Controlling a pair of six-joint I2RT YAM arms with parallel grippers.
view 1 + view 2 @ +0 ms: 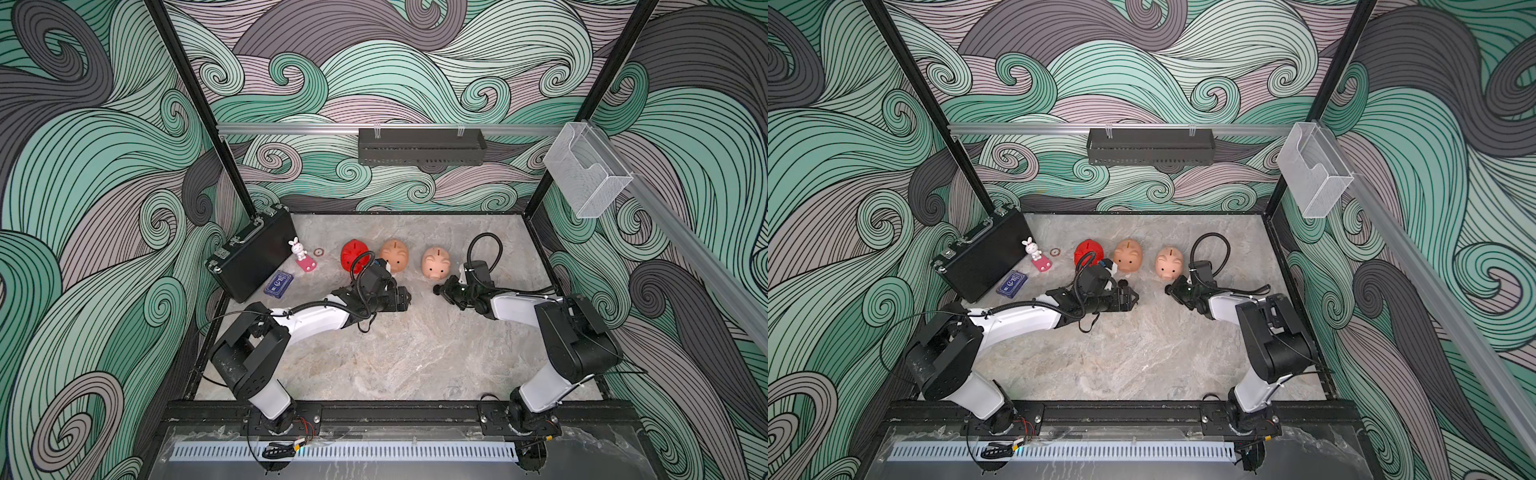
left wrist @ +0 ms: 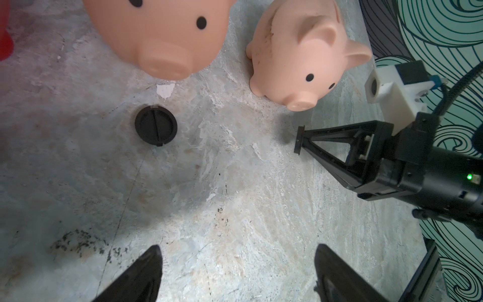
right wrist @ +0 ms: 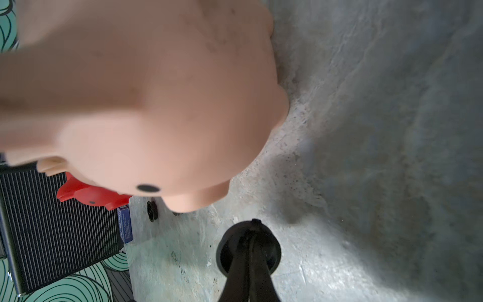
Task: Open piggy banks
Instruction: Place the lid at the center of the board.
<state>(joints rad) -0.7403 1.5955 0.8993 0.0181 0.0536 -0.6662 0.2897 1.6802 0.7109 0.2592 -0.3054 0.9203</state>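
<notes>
Along the left edge of the marble-patterned tabletop [image 1: 399, 357] we see a closed black briefcase [image 1: 253, 257] propped against the wavy-patterned wall. Just beside it stands a white rabbit figurine [image 1: 300, 250] on a pink base. A blue card [image 1: 279, 285] lies flat nearby. A small round ring-like disc [image 1: 319, 251] lies near the rabbit. On the rear rail hangs a black perforated tray [image 1: 420, 146]; a clear plastic holder [image 1: 586, 174] hangs at the right.

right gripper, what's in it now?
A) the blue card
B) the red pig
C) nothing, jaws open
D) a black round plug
D: in the right wrist view the right gripper is shut on a black round plug, held edge-on just in front of the peach pig; a second plug lies loose on the table ahead of the open left gripper.
</notes>
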